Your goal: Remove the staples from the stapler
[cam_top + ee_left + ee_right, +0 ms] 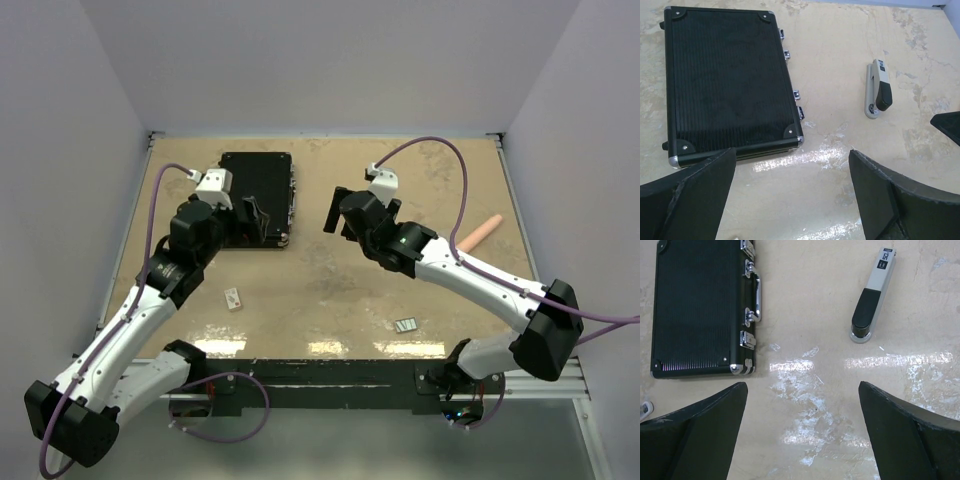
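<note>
The stapler [877, 91] lies shut on the tan table, a slim grey body with a black grip at one end. It also shows in the right wrist view, stapler [871, 297], ahead and to the right of my jaws. From above, my arms hide it. A small silvery strip of staples [406, 325] lies near the table's front edge. My left gripper [792, 190] hovers open beside the case, with only bare table between its fingers. My right gripper [802, 425] is open too and holds nothing. From above, left gripper [257, 220] and right gripper [338, 212] face each other.
A big flat black case [256, 195] lies at the back left, its latches and handle [755, 295] facing the stapler. A small white block [234, 298] sits front left. A pinkish cylinder [478, 233] lies at the right. The right gripper's fingertip [946, 126] shows in the left wrist view.
</note>
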### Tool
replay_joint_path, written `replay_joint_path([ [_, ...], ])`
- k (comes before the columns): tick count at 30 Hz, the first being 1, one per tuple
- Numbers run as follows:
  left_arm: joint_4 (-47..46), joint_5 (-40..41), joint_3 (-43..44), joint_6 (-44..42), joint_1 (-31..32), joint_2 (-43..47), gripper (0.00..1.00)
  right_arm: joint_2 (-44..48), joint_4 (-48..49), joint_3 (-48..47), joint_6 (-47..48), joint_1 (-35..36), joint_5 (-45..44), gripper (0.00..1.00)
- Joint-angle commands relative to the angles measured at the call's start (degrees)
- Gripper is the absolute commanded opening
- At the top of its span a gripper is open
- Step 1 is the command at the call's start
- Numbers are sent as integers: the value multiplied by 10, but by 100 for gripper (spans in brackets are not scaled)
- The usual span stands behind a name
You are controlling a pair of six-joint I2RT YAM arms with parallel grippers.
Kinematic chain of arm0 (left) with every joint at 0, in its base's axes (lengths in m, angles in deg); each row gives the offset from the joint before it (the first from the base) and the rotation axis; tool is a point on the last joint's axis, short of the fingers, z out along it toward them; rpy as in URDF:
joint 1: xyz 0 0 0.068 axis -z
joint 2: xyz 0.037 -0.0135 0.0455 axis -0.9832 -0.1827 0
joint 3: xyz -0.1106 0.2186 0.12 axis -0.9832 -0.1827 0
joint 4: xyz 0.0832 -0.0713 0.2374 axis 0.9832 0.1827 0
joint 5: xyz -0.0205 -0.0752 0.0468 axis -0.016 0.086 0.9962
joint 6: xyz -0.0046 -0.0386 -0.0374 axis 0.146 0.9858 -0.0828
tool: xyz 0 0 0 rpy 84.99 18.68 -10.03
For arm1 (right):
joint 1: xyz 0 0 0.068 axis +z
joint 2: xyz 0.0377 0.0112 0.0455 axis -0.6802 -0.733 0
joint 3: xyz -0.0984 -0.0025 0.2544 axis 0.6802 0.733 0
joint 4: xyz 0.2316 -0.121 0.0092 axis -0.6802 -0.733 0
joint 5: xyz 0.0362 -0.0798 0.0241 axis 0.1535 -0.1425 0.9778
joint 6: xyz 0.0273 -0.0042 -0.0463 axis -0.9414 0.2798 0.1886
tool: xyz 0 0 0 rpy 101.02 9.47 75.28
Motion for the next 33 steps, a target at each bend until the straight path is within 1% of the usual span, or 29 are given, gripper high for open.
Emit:
replay_joint_path([
  [1,-9,20,0,-12,3,9,99,-4,-2,-10,-24,-1,-31,99],
  [8,-11,27,-1,-12,3,17,98,-56,-68,-63,-39,-8,-60,99],
  [11,-11,27,-1,-12,4,16,98,-75,-69,-71,-41,-29,-56,98],
  [14,-11,28,-2,-12,7,17,98,-95,-71,-79,-55,-60,-32,96],
  [15,-10,27,-3,-10,8,16,98,-101,-72,-88,-61,-77,-13,93],
  [17,-10,26,-2,-11,9,15,98,-113,-73,-94,-72,-88,-6,89],
  [18,-10,26,-1,-11,9,15,98,-128,-72,-99,-75,-95,-2,82],
  [20,-7,27,0,-11,9,15,97,-144,-69,-103,-84,-99,-2,74],
  [21,-7,27,0,-12,10,18,97,-164,-70,-113,-88,-105,-2,68],
  [23,-7,33,-1,-12,10,22,97,-190,-82,-139,-101,-109,-1,67],
  [24,-6,36,0,-12,11,23,97,-221,-92,-151,-107,-112,-5,68],
  [27,-4,43,0,-12,14,28,97,-267,-121,-198,-113,-119,-18,70],
  [31,-4,47,-1,-12,17,28,97,-333,-129,-234,-92,-127,-26,68],
  [33,-4,47,0,-13,19,24,97,-344,-133,-243,-86,-134,-32,68],
])
